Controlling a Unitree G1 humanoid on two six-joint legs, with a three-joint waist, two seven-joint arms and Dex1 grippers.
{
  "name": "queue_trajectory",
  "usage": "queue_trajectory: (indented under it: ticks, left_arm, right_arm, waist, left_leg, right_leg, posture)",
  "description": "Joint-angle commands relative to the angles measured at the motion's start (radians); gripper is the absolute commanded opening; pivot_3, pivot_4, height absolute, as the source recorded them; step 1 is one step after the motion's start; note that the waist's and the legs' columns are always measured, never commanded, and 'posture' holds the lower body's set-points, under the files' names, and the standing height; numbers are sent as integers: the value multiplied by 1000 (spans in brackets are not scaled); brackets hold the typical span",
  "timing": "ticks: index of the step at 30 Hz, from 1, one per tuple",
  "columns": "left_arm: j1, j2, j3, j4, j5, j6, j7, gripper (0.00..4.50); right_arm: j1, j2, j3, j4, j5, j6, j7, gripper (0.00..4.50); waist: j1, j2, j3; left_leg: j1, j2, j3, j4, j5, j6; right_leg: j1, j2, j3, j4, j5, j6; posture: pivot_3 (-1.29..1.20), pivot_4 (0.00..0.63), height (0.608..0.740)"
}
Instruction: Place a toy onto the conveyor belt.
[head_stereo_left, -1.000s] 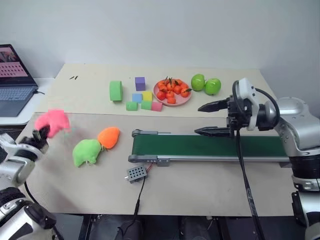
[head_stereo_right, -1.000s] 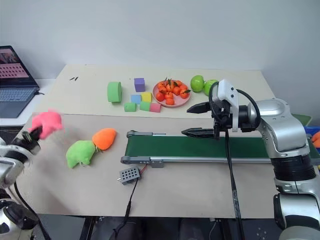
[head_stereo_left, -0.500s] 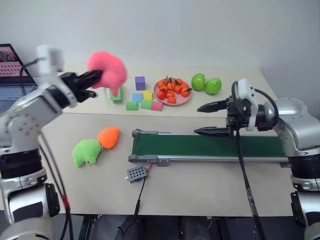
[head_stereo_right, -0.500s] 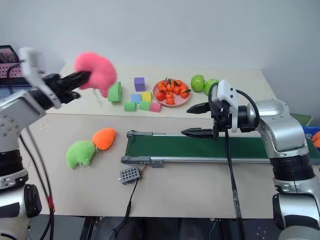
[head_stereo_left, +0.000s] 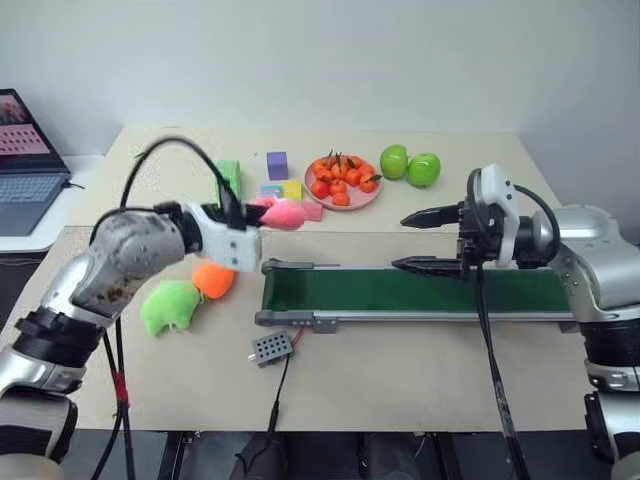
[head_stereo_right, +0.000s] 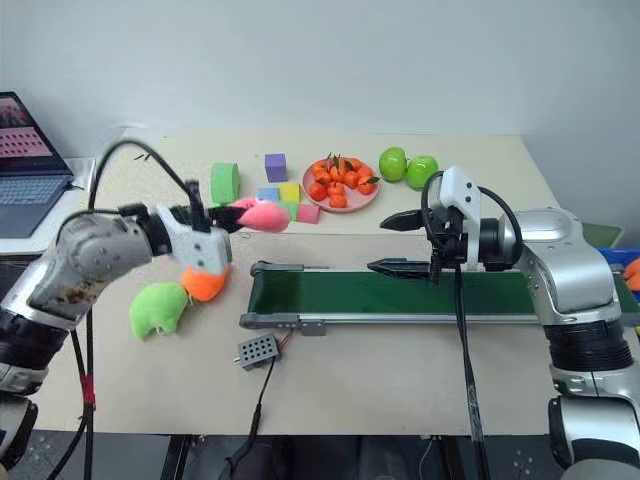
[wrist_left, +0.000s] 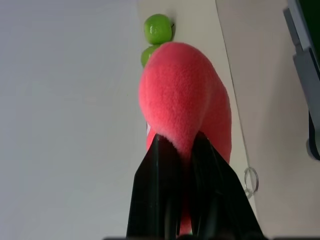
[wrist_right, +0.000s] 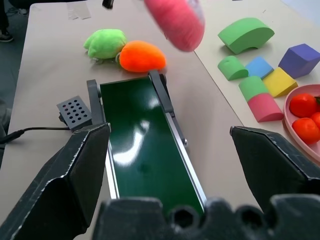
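Head views: the left gripper (head_stereo_left: 262, 212) has its fingers clamped on the pink plush toy (head_stereo_left: 283, 213), held in the air over the bench (head_stereo_left: 400, 380), at about 11 o'clock from the near end of the conveyor belt (head_stereo_left: 420, 292). The right gripper (head_stereo_left: 428, 241) hovers over the belt with fingers spread apart. A lime-green plush (head_stereo_left: 165, 305) and an orange plush (head_stereo_left: 214, 279) lie at 9 o'clock of the belt.

Left wrist view: black fingers (wrist_left: 162, 200) pinch the pink toy; green apples (wrist_left: 158, 29) lie beyond.

Right wrist view: wide-open fingers (wrist_right: 75, 175) frame the belt; the control box (wrist_right: 74, 111) sits beside it.
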Motion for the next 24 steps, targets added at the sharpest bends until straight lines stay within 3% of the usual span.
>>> queue_trajectory:
  ticks: [1,6,14,23,24]
  left_arm:
    - [40,-29,35,24,82,-139,127,15]
    - [81,-55,27,20,206,-229,210,15]
    - [140,-111,34,-73,251,-273,238,15]
    - [149,-112,-7,22,300,-301,213,15]
    - [146,-113,-9,32,306,-299,211,386]
  right_arm:
    - [12,-19,-50,-42,15,-7,-13,4500]
    - [21,-22,-58,-55,20,-1,-20,4500]
    - [48,-38,-80,-80,30,10,-37,4500]
    - [52,-45,-87,-86,35,12,-46,4500]
    - [52,-45,-88,-87,34,12,-47,4500]
  waist:
    - [1,0,0]
    - [4,0,0]
    - [2,0,0]
    - [0,0,0]
    - [0,0,0]
  left_leg:
    - [-3,0,0,1,0,0]
    - [-7,0,-1,4,0,0]
    - [-6,0,-1,4,0,0]
    - [-4,0,-1,6,0,1]
    - [-4,0,-1,6,0,1]
  right_leg:
    - [-2,0,0,0,0,0]
    - [-4,0,-2,1,0,1]
    - [-4,0,-1,2,1,1]
    - [-4,0,-1,3,1,1]
    - [-3,0,-1,3,1,1]
  posture:
    - [0,150,738]
    - [0,150,738]
    - [0,150,738]
    - [0,150,738]
    - [0,150,738]
